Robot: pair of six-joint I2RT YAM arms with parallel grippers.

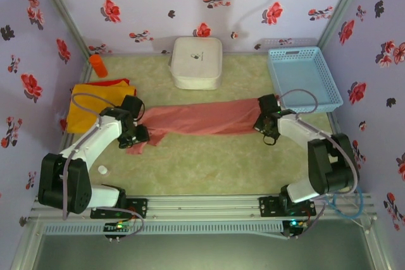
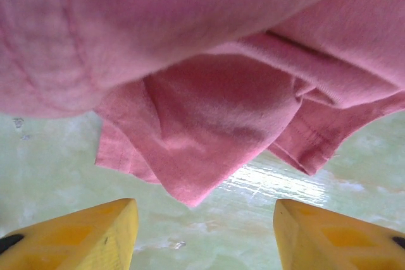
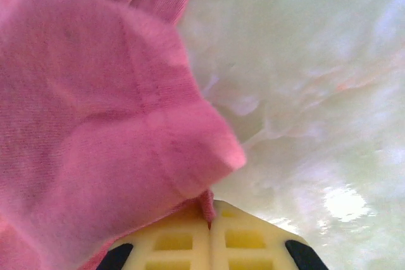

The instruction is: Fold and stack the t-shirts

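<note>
Getting a hold on both ends of the salmon-pink t-shirt for the fold.
Lying stretched across the table below the white box, its left end close to the yellow-orange t-shirt. Pinching the right hem in the pressed-together right gripper; holding the left gripper spread, nothing between its fingers, just short of the bunched left end. Probably best: sliding well over that doubled edge before closing, then lifting both ends level.
</note>
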